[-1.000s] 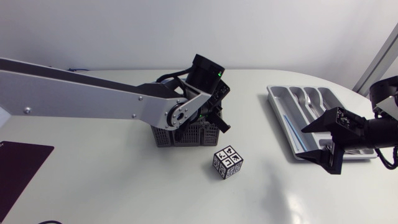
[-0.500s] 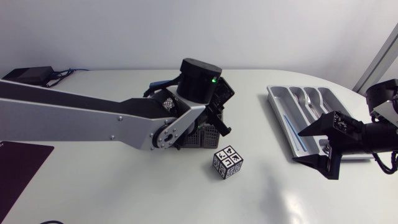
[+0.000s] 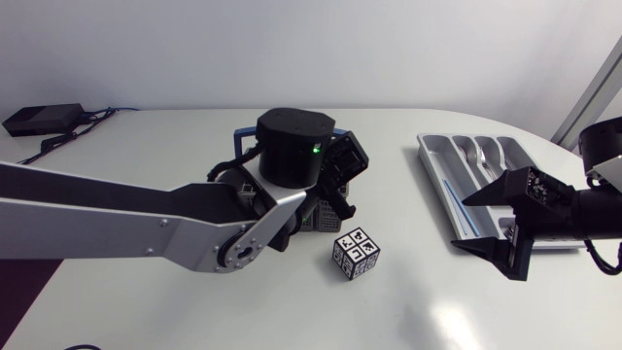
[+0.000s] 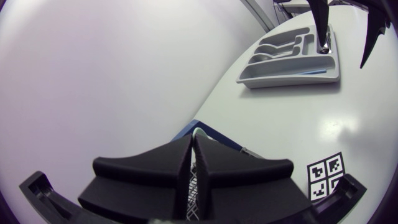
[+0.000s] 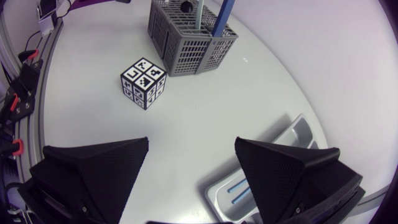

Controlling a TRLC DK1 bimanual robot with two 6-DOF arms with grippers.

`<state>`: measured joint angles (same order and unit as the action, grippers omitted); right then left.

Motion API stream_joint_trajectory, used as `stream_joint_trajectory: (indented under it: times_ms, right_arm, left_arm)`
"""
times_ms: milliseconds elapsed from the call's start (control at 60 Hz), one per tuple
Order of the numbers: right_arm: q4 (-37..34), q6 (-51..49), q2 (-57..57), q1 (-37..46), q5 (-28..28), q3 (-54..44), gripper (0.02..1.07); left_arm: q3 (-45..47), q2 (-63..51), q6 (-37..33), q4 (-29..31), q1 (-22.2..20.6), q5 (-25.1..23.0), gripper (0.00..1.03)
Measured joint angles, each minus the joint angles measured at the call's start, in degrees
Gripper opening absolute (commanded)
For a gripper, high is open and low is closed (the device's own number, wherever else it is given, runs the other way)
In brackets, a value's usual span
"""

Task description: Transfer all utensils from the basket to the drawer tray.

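The left arm (image 3: 146,228) is extended over the basket (image 3: 309,220), which is mostly hidden beneath its wrist. A marker cube (image 3: 356,253) is set near the basket. The right gripper (image 3: 461,225) is held spread wide at the drawer tray (image 3: 425,147)

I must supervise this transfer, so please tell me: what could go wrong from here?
1. The left claw is well above the basket, but pulling a utensil up may drag or tip the basket against the cube beside it.
2. The right claw hangs open by the tray's near end; a utensil carried across might hit it.
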<state>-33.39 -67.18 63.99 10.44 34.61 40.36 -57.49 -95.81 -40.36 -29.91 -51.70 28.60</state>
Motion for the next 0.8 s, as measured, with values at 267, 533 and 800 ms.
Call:
stream_joint_trajectory:
  times_ms: [267, 533, 800]
  right_arm:
    - [5.1, 14.8, -8.2, -6.7, 0.1, 0.0, 1.02]
    - [8.6, 34.8, -10.5, -17.8, -6.0, 1.9, 1.02]
    - [12.1, 45.3, -8.0, -29.6, -12.4, 5.7, 0.96]
  left_arm:
    - [0.2, 7.5, 1.7, 2.1, -0.1, 1.5, 0.03]
    - [-1.4, 11.5, 9.8, 13.9, -0.2, 0.3, 0.03]
    - [-10.9, 11.6, 24.7, 33.0, -0.2, -8.2, 0.03]
